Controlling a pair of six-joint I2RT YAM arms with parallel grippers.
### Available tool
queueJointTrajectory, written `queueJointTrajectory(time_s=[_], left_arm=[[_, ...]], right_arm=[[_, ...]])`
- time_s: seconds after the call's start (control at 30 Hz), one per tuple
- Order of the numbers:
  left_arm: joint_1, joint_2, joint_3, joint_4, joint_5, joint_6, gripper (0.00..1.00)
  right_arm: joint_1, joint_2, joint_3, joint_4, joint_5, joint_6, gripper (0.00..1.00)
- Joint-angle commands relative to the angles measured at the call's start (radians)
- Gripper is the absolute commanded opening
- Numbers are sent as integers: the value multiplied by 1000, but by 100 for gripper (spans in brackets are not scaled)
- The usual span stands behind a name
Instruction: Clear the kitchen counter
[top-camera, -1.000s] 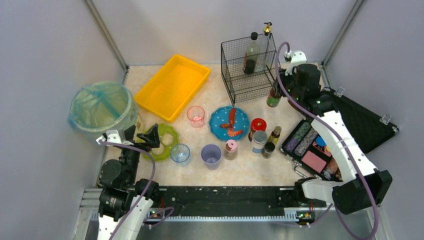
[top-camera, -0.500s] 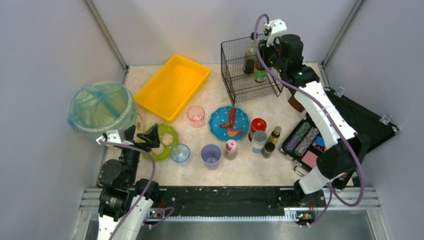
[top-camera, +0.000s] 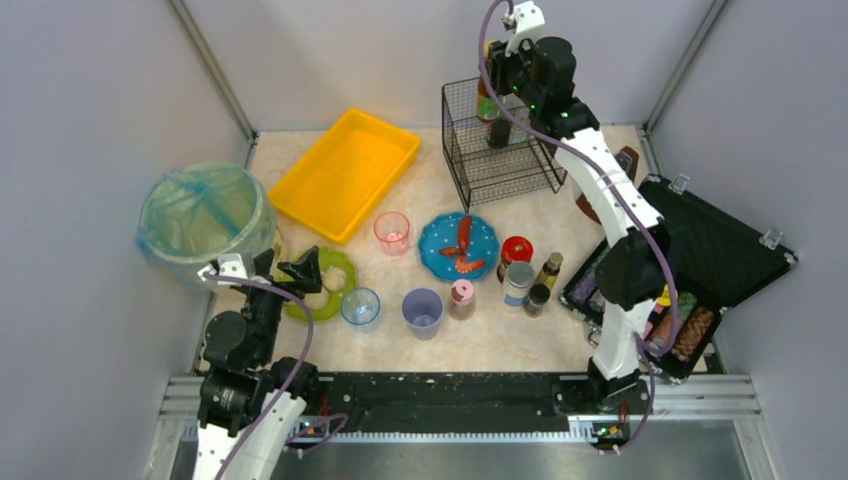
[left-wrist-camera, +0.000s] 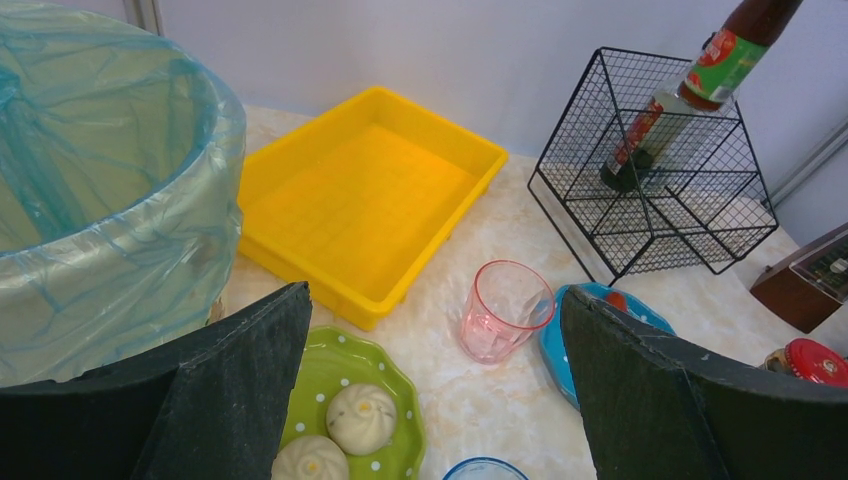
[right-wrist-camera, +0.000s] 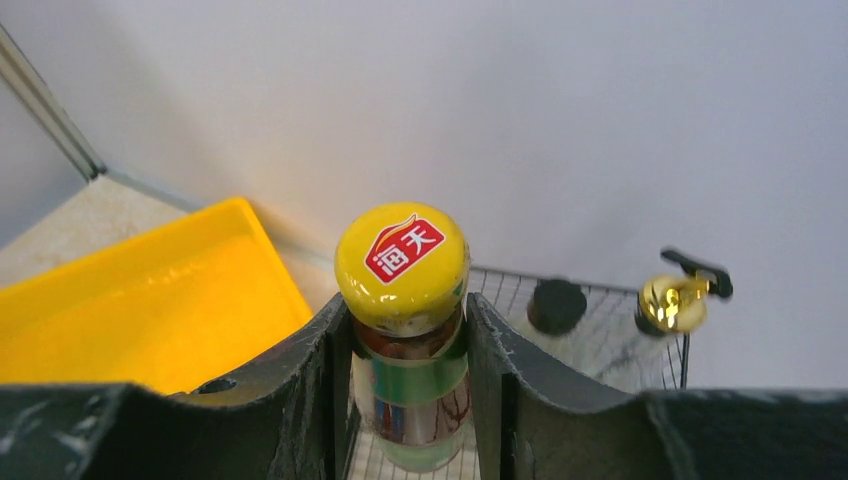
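I see the beige surface (top-camera: 500, 345) crowded from here. At the back, a yellow tray (top-camera: 345, 172) sits left of a wire basket (top-camera: 458, 140). A lined bin (top-camera: 255, 200) stands at the left edge, with a green plate (top-camera: 348, 275) just beside it. Mid-surface are a pink cup (top-camera: 392, 232), a blue plate (top-camera: 435, 250), a clear blue cup (top-camera: 361, 307), a purple cup (top-camera: 423, 312) and a cluster of small jars (top-camera: 518, 283). An open black case (top-camera: 720, 250) lies on the right.

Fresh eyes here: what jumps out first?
The right pincer gripping a yellow-capped sauce bottle above the black wire basket at the back. Next, the yellow tray back-left and the teal-bagged bin at the left edge, with the left pincer open by a green plate of buns.
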Motion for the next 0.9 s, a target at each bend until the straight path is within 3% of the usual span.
queueJointTrajectory(time_s=[0.0, 0.23, 0.87], left_arm=[[0, 29, 7, 14, -5, 12, 99], [1, 55, 5, 17, -6, 15, 99], [1, 39, 0, 22, -2, 16, 99]], right_arm=[[14, 72, 201, 247, -47, -8, 0], [14, 250, 380, 288, -47, -19, 0], [13, 338, 162, 349, -17, 25, 0]])
